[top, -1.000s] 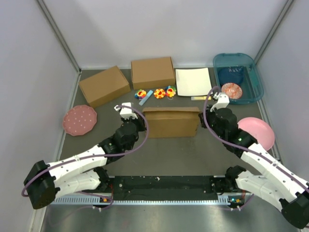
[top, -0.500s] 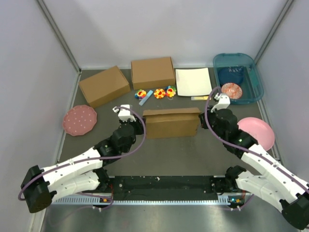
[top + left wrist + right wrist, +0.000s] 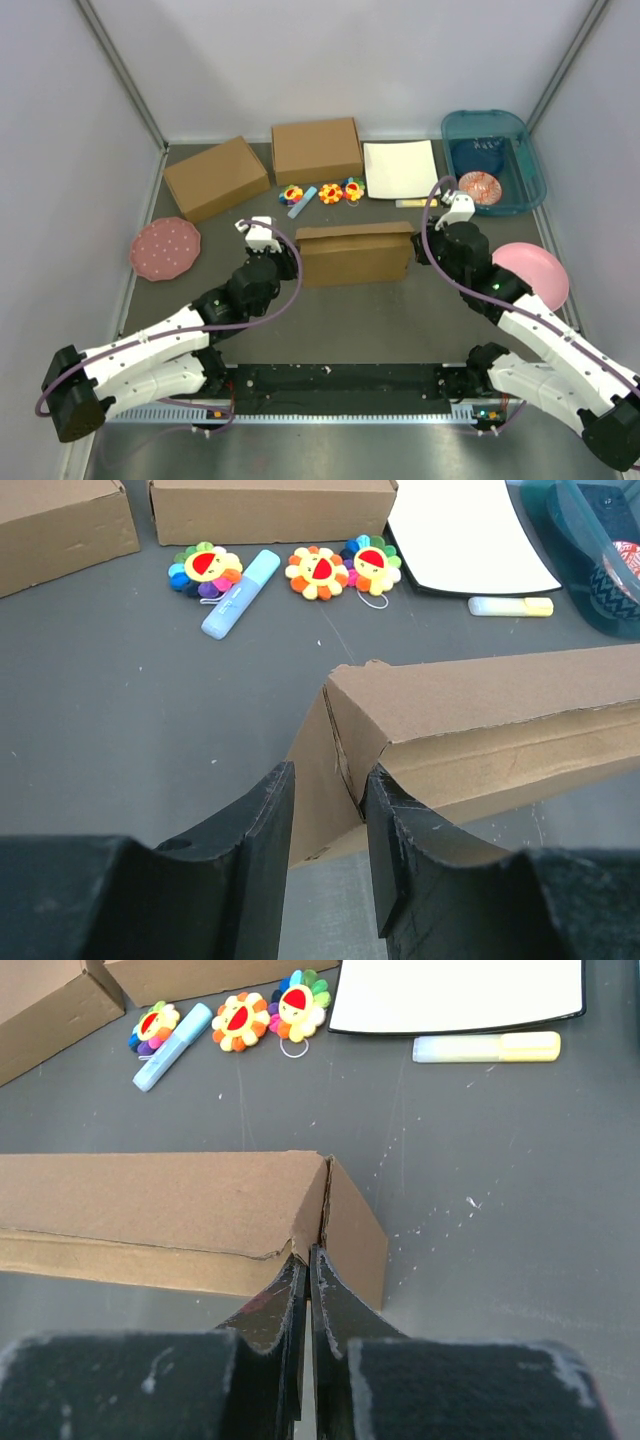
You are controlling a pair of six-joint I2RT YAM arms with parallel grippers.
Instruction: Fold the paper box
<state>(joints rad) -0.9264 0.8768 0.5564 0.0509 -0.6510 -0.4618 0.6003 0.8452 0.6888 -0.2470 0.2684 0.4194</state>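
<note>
One paper box (image 3: 355,255), tall and not fully closed, lies mid-worktop (image 3: 350,320), lengthwise between the left and right edges. The left hand (image 3: 328,790) is at its left end, fingers slightly spread with the end corner standing between them. The right hand (image 3: 305,1270) is at its right end, fingers pressed together with their tips at the corner seam; whether cardboard sits between them I cannot tell.

Along the far edge:
- two other cardboard boxes (image 3: 216,177) (image 3: 316,150)
- three flower toys (image 3: 292,193) (image 3: 330,193) (image 3: 354,189)
- one blue marker (image 3: 303,199)
- one yellow marker (image 3: 415,203)
- one white sheet (image 3: 400,168)
</note>
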